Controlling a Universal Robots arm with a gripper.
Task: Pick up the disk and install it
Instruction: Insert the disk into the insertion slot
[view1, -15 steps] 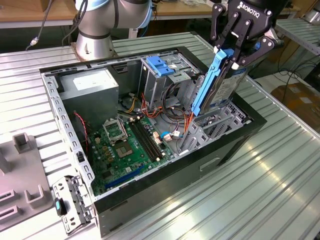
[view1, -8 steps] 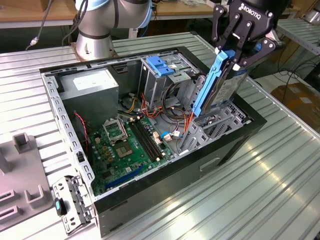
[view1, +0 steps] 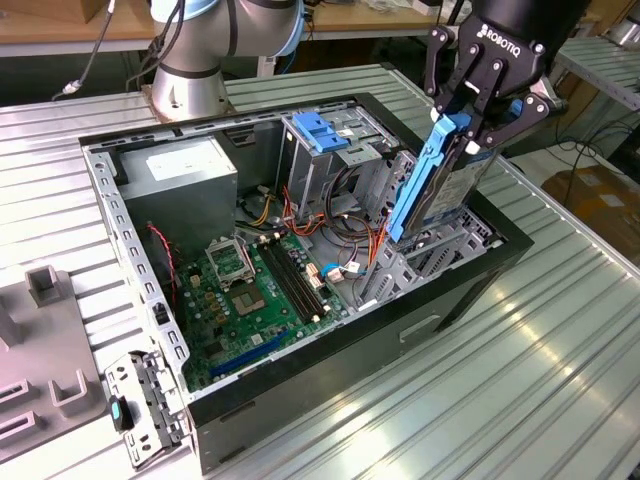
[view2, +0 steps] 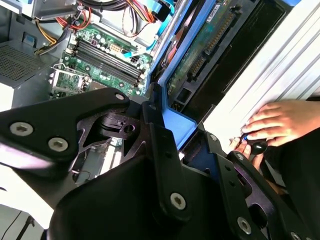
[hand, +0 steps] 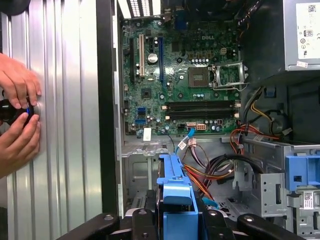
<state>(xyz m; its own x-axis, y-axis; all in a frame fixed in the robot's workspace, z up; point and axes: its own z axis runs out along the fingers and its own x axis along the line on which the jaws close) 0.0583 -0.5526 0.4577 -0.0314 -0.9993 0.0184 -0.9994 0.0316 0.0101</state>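
The gripper (view1: 468, 128) clamped the disk (view1: 432, 190), tilted on edge over the computer case's (view1: 450, 300) drive bay (view1: 445, 255); squaring its rails with the bay looked key.

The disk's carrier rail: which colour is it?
The disk's rail is blue, best seen in the exterior view.

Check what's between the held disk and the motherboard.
Loose red and orange cables lie between the disk and motherboard, seen in the exterior view.
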